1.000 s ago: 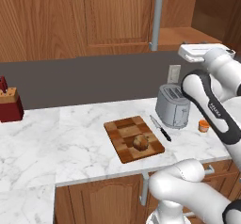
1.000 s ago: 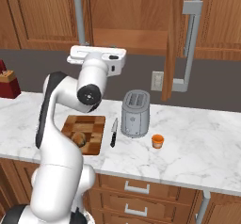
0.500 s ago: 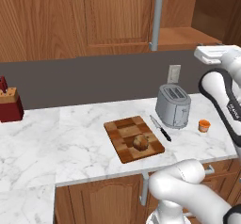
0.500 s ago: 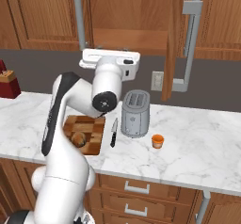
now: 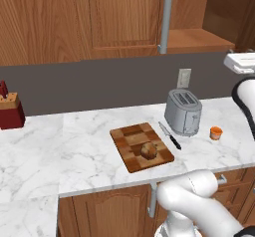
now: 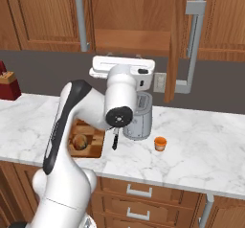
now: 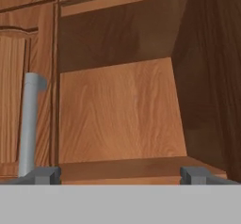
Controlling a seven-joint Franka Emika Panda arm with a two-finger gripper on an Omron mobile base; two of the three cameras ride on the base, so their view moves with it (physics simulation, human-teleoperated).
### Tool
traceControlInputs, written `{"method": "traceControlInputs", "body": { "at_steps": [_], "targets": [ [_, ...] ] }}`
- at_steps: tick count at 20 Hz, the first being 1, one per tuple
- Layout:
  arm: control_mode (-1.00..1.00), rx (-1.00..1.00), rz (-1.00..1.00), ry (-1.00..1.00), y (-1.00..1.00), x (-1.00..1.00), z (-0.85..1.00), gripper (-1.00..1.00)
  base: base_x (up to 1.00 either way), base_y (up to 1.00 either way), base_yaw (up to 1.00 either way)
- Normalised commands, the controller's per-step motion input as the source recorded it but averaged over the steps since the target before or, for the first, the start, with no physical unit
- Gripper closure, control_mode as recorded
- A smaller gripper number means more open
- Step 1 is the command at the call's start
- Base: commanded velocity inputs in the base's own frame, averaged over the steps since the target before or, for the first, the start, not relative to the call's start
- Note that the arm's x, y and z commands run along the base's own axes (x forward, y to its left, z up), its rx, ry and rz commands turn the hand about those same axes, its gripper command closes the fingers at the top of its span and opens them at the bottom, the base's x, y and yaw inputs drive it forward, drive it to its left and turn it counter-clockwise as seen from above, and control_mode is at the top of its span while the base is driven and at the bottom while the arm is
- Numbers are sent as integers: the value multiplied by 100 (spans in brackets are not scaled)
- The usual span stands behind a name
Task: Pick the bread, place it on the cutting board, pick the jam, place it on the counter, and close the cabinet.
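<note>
The cutting board (image 5: 142, 146) lies flat on the white marble surface (image 5: 69, 146), its long axis running from back-left to front-right in the left base view, one corner close to the front edge. The bread (image 5: 149, 150) sits on the board's front half, inside its edges. In the right base view the arm covers only the board's left edge and back corner, and the roll (image 6: 80, 142) shows just past the arm's side.

The jam (image 6: 160, 143) stands upright on the surface, right of the toaster (image 5: 184, 111) and apart from it, with bare marble around it on the front and right. A black-handled knife (image 5: 170, 135) lies between board and toaster, running roughly parallel to the board's right edge.

The cabinet (image 6: 134, 16) is open: its right door (image 6: 174, 40) swings out toward the room, edge-on, its grey bar handle (image 6: 191, 45) facing right. The lit shelf (image 7: 120, 115) inside shows bare wood.

The fingers (image 7: 120, 176) are held at the shelf's front edge, spread wide apart with nothing between them.

A red knife block (image 5: 10, 111) stands at the far left against the grey wall.
</note>
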Motion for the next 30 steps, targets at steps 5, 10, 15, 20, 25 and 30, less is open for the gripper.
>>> {"method": "traceControlInputs", "body": {
  "at_steps": [5,10,15,20,25,30],
  "targets": [
    [-100,0,0,0,-37,-42,0,-100,0,0,0],
    [-100,0,0,0,-36,-36,0,-100,0,0,0],
    [-100,0,0,0,-37,-24,0,-100,0,0,0],
    [-100,0,0,0,-33,-36,0,-100,0,0,0],
    [-100,0,0,0,-34,-58,0,-100,0,0,0],
    [-100,0,0,0,-39,-51,0,-100,0,0,0]
  ]
}}
